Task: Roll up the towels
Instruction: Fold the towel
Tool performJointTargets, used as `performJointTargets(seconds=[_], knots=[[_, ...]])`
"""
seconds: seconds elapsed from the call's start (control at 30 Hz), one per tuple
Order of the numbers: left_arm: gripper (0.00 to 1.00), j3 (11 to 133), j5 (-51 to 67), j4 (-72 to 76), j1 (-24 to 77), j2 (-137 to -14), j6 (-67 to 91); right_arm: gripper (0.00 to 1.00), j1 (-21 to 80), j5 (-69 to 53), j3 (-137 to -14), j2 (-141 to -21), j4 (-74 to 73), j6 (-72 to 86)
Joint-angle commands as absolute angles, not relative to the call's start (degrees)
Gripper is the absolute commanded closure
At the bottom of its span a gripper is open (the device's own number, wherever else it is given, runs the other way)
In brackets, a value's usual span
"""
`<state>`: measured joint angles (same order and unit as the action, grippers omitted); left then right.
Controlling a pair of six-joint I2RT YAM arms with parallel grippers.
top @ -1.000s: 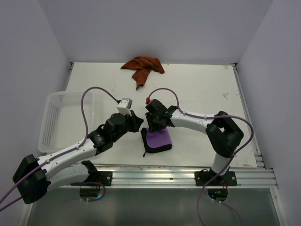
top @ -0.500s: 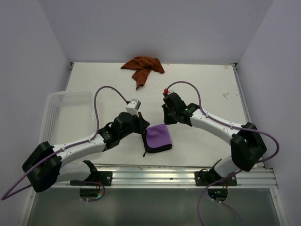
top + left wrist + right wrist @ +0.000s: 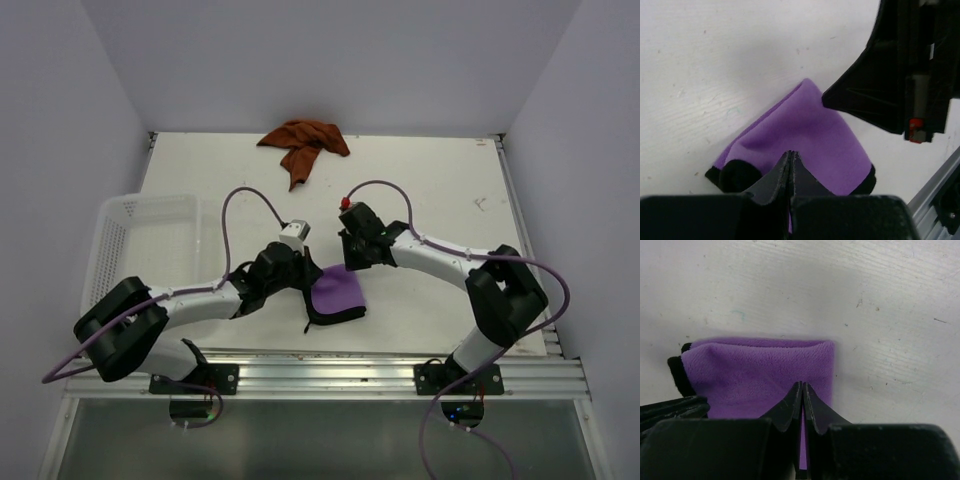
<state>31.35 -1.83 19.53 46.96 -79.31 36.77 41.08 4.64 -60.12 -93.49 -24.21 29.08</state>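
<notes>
The purple towel [image 3: 338, 293] with dark edging lies folded near the table's front, between the two arms. My left gripper [image 3: 303, 274] is shut at its left side. In the left wrist view its closed tips [image 3: 791, 153] sit over the purple cloth [image 3: 810, 130], beside a black rolled corner. My right gripper [image 3: 350, 262] is shut at the towel's far edge. The right wrist view shows its tips [image 3: 803, 384] pressed together over the purple cloth [image 3: 755, 375]. I cannot tell if either jaw pinches fabric. The rust orange towel [image 3: 305, 142] lies crumpled at the back.
A white perforated basket [image 3: 110, 250] stands at the table's left edge, close to the left arm. The right arm's black wrist [image 3: 900, 75] hangs close above the towel's far corner. An aluminium rail [image 3: 380, 372] runs along the near edge.
The right gripper closed and moved back left onto the purple towel's far edge. The left arm reached further right, its shut gripper now over the towel's left side.
</notes>
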Motion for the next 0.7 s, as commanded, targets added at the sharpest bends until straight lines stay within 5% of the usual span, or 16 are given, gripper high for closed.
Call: performJointTargets(seconds=[0.0, 0.4, 0.67], knots=[[1.00, 28.48, -4.83, 23.12, 47.20, -80.68, 35.51, 0.94, 40.52, 3.69, -59.86, -95.09, -21.36, 29.71], [1.00, 24.70, -9.67, 21.27, 47.20, -82.88, 36.91, 0.94, 40.34, 2.72, -59.41, -96.33, -21.44, 29.71], [1.00, 24.17, -9.93, 20.66, 47.28, -80.86, 37.27, 0.82, 40.52, 4.22, -57.31, -87.20, -24.61, 29.27]])
